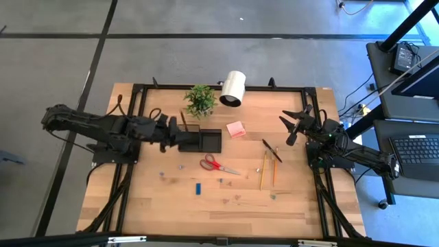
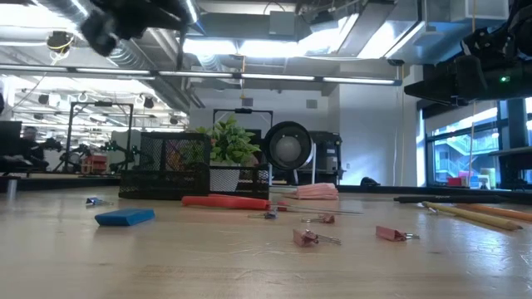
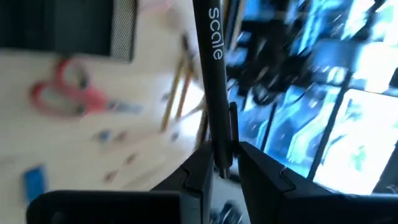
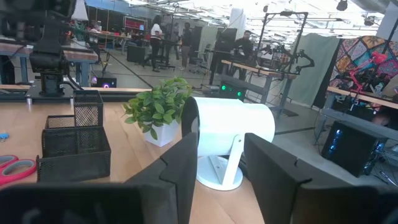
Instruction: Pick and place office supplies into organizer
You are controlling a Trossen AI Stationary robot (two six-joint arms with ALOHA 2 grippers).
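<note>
My left gripper (image 1: 175, 138) hovers at the left end of the black mesh organizer (image 1: 204, 139), shut on a slim black pen (image 3: 211, 68). My right gripper (image 1: 295, 127) is open and empty above the table's far right. On the table lie red-handled scissors (image 1: 218, 164), a blue block (image 1: 197, 187), a pink sticky-note pad (image 1: 236, 129), two yellow pencils (image 1: 263, 170), a dark pen (image 1: 271, 149) and small clips (image 2: 309, 237). My left gripper pinches the black pen between its two fingers near one end of the pen (image 3: 221, 149). The pen rises up from the fingertips (image 3: 200, 167), standing across them. It is lifted clear of the table.
A green potted plant (image 1: 199, 100) and a white cylindrical lamp (image 1: 233, 88) stand at the far edge behind the organizer. The black table frame (image 1: 137, 92) runs around the wooden top. Bare wood lies at the near edge.
</note>
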